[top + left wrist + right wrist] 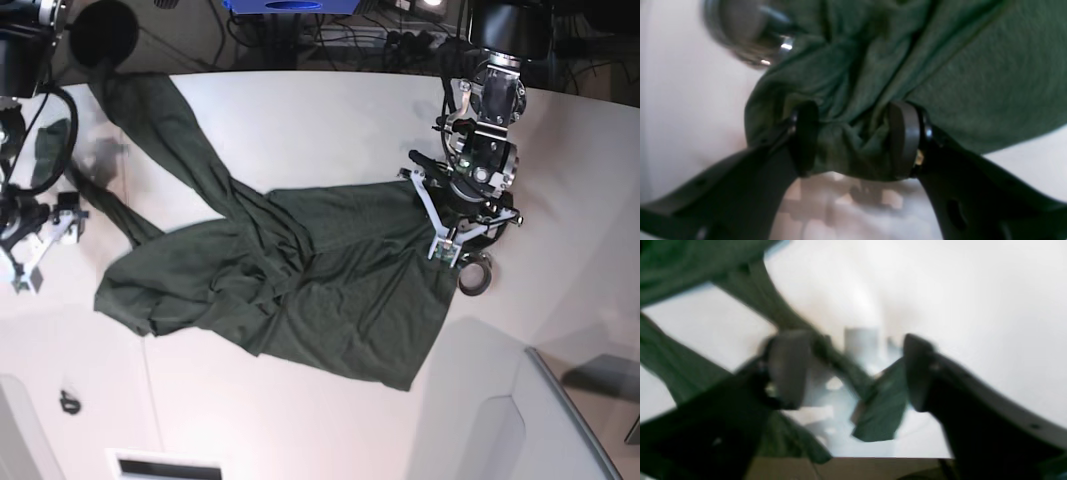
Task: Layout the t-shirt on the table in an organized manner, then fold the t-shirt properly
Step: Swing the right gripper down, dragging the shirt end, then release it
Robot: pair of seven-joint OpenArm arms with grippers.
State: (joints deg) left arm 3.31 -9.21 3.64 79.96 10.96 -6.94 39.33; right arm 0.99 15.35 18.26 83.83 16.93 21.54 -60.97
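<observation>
Left gripper point(853, 140) pinches a bunched fold of the t-shirt point(300, 280); right gripper point(853, 373) stands spread, a strip of cloth between its jaws, grip unclear

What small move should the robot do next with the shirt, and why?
Probably the right gripper should close on the thin strip between its open jaws. The left gripper already clamps a bunched edge, and the t-shirt lies twisted on the table, so both grips are needed to spread it.
</observation>
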